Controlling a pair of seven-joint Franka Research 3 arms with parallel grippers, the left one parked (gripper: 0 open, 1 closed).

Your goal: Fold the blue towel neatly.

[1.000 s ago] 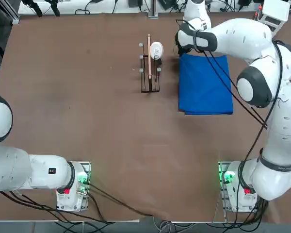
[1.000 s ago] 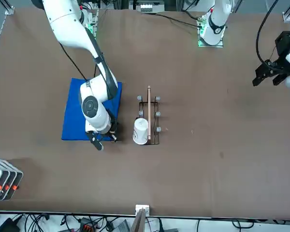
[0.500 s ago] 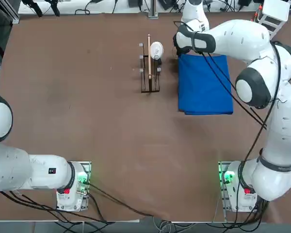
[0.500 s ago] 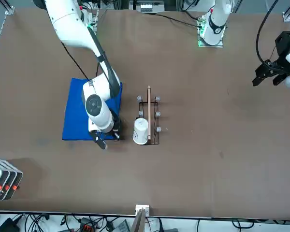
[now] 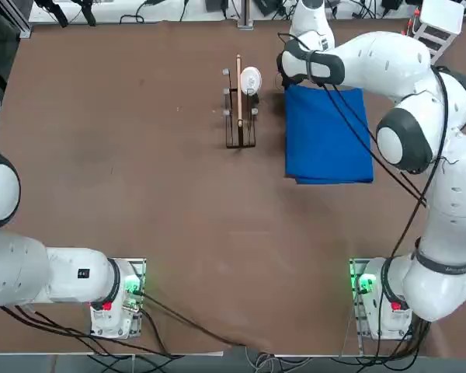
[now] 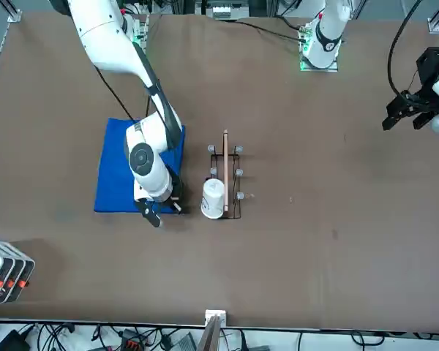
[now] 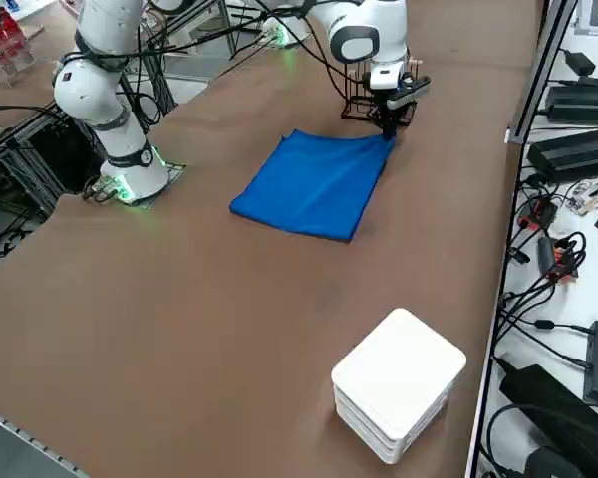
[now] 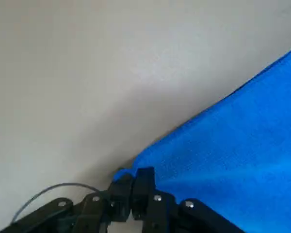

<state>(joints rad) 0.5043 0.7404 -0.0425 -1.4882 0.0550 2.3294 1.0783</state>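
Pinching one corner of the blue towel (image 8: 233,155) between its tips, the right gripper (image 8: 134,177).

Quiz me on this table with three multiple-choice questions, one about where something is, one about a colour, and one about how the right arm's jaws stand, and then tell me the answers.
1. Which arm's side is the towel on?
A) the left arm's
B) the right arm's
C) midway between them

2. What colour is the towel?
A) green
B) white
C) blue

3. How do the right jaws stand?
A) shut on a corner of the towel
B) wide open above the stand
C) shut on the white cup

Answers:
1: B, the towel lies beneath the reach of the right arm in the top view.
2: C, its cloth is plain bright blue in every view.
3: A, in the wrist view the right gripper has its fingers together with the cloth's corner bunched at them.
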